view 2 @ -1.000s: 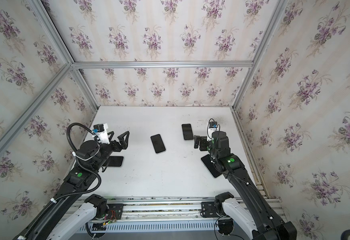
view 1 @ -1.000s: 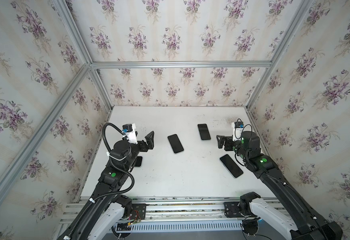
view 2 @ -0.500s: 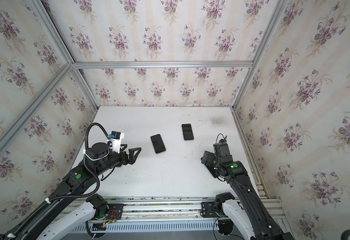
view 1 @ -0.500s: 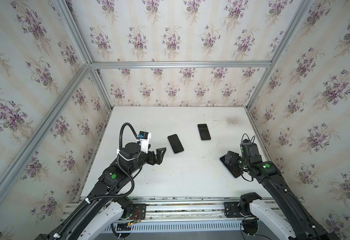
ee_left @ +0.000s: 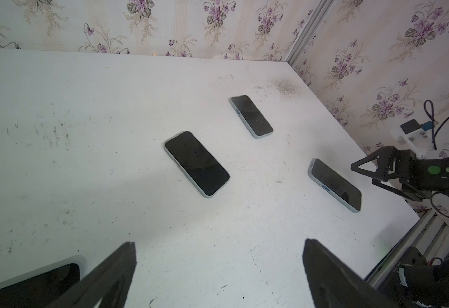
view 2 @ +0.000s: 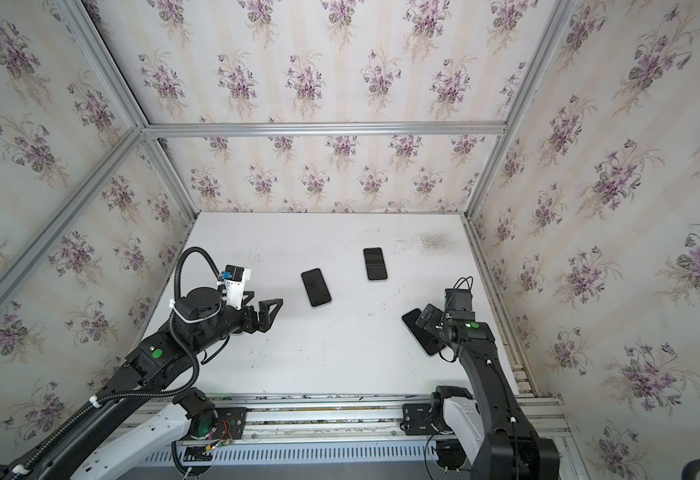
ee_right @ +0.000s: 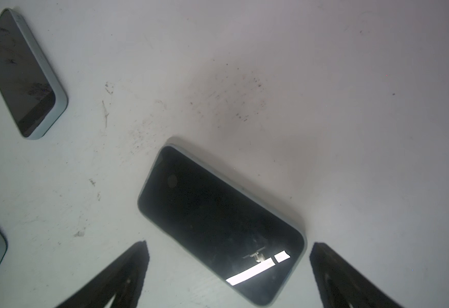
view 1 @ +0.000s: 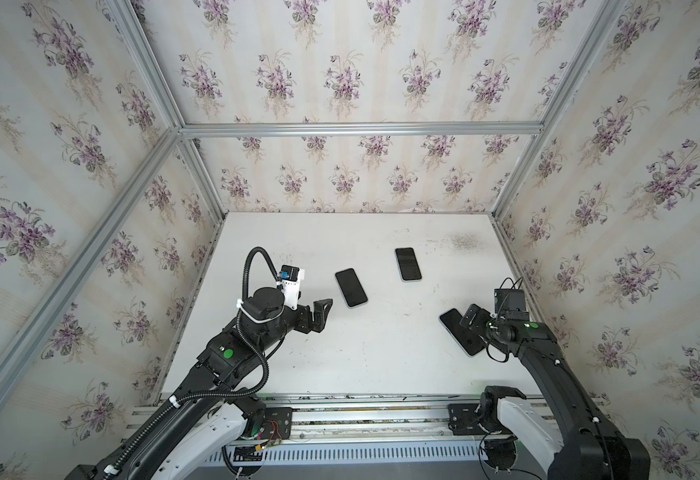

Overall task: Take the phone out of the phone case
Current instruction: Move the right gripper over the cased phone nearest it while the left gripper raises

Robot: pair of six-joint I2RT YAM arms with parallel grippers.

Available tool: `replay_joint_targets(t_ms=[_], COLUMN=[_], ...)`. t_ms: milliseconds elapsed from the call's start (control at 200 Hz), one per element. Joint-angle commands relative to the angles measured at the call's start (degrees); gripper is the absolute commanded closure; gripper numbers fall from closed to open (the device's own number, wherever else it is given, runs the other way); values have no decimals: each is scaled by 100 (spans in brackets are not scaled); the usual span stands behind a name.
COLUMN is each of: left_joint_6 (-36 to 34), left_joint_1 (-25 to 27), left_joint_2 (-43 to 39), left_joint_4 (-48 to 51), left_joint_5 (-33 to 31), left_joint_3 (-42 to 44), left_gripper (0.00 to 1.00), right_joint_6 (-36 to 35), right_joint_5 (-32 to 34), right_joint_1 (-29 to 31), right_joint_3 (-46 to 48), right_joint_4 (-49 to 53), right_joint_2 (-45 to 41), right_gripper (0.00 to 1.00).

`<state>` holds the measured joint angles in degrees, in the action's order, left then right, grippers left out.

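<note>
Floral wallpaper [view 1: 340, 75] on all sides of the cell; white, scuffed counter [view 1: 360, 357] below. Four dark-screened phones lie flat, screens up, a pale grey-blue rim around each. Right-hand phone [ee_right: 218, 221] — seated in its case [ee_left: 326, 188], near the counter's right edge — lies angled under the right gripper [ee_right: 228, 243]. That gripper's fingers stand wide apart, flanking the phone's near end in the right wrist view, holding nothing; no contact seen. Middle phone [view 1: 351, 287] and far phone [view 1: 408, 264] lie farther back, apart from each other. Left gripper [ee_left: 219, 242] hovers over bare counter on the left, fingers likewise spread and empty, pointing toward the middle phone. Fourth phone [ee_left: 31, 285] shows only partly, just beside one left finger.
</note>
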<state>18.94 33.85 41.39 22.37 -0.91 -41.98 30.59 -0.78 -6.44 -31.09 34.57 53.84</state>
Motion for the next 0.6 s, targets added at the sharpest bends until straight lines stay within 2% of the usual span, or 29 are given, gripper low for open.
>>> replay_joint_targets(t_ms=[0,225,595], left_joint_6=[-34,-48,-57], left_joint_1=[38,127,141], left_joint_2=[-8,36,54], left_joint_4=[15,45,42], left_joint_5=[-181,-255,-278], left_joint_3=[19,6,-1], left_gripper=[0,0,0], right_joint_6=[0,78,26], right_joint_5=[-296,-714,-885], right_joint_1=[-59,-130,-147], right_joint_3=[30,255,456], right_joint_4=[-515,-1061,-1285], right_joint_2=[256,547,747], right_gripper=[1,1,1])
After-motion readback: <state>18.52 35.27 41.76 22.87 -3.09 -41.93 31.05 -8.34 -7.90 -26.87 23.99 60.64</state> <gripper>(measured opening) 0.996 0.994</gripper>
